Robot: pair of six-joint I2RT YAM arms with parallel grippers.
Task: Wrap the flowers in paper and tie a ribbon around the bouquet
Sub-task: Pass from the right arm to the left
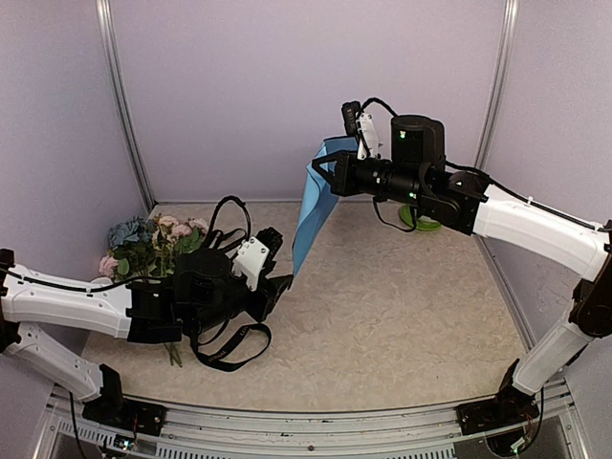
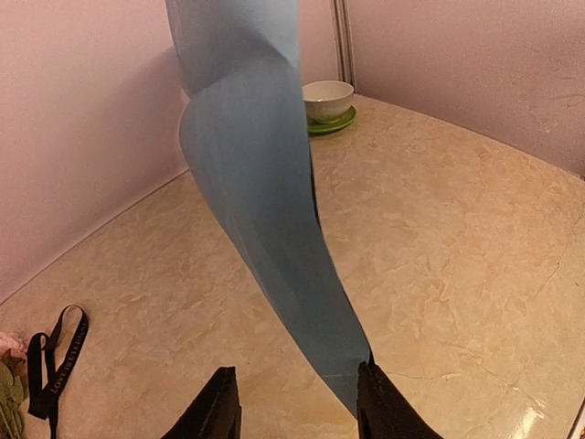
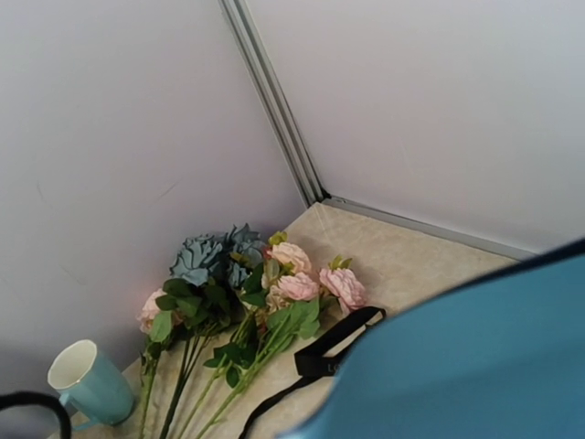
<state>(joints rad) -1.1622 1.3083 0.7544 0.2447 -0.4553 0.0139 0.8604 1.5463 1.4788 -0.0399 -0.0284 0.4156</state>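
Several pink and blue flowers lie on the tabletop by the left wall. Just beside them the black ribbon lies looped near the left arm. The left pincer stands half wide, with the lower corner of the paper close to its right finger. This blue sheet hangs from the right pincer, which is closed on its top edge.

The flowers lie at the left of the top view against the wall. The ribbon lies on the table just right of their stems, partly under the left arm. The paper hangs mid-frame, its top in the right gripper at upper centre and its lower corner by the left gripper below. A bowl on a saucer stands at the back right, behind the paper.
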